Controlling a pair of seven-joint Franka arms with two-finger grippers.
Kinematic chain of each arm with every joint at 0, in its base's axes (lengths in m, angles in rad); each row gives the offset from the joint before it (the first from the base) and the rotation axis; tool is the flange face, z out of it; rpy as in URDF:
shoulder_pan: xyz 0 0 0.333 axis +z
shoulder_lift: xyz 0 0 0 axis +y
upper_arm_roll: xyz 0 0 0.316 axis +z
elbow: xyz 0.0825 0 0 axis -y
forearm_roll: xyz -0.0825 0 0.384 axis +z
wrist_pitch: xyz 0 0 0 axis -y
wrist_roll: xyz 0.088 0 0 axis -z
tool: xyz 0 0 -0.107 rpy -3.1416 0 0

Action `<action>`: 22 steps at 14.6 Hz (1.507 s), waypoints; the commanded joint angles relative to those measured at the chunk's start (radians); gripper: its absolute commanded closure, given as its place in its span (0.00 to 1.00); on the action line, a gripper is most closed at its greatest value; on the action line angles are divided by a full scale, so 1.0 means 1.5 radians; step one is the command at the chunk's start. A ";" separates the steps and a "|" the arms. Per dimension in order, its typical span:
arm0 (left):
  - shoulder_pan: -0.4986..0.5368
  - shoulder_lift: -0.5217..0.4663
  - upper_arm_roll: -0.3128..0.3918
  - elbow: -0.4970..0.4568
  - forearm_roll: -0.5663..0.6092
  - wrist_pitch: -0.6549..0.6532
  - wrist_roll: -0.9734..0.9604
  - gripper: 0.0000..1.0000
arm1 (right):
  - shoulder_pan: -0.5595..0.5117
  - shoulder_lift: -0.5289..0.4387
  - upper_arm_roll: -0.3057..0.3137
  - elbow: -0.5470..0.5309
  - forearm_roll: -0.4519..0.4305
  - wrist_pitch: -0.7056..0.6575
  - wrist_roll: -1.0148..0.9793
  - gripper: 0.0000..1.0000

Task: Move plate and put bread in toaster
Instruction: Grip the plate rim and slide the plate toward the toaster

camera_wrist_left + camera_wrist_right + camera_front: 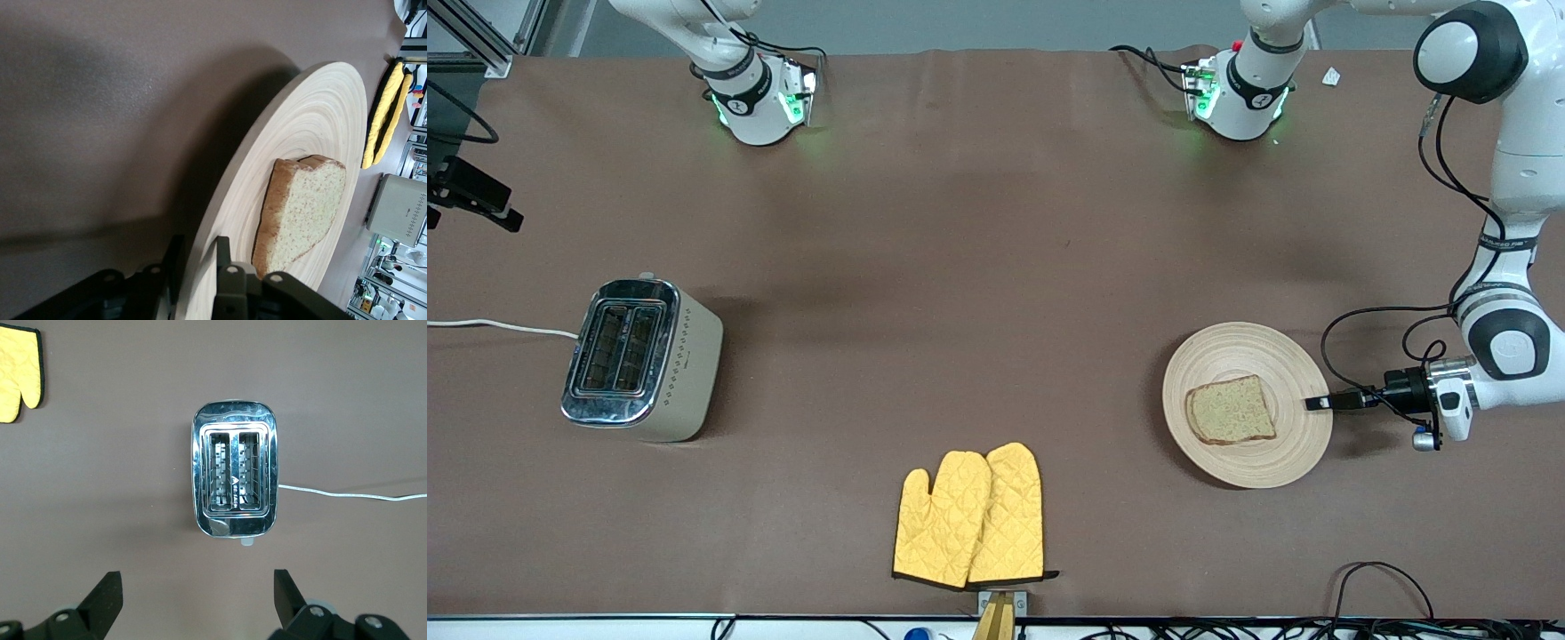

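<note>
Plate [313,133] rim between left hand [200,267] fingers, right hand [197,600] spread over toaster [233,477]

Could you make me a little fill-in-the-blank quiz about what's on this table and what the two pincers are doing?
1. The bread lies on the ____.
2. The left pincer grips the plate by its ____.
3. The right pincer hangs open over the table beside the ____.
4. The oven mitts are ____ in colour.

Missing words: plate; rim; toaster; yellow
</note>
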 commanded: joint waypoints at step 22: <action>-0.089 -0.077 -0.174 -0.008 -0.013 -0.062 0.032 1.00 | 0.004 -0.003 -0.004 0.000 0.000 0.026 -0.104 0.00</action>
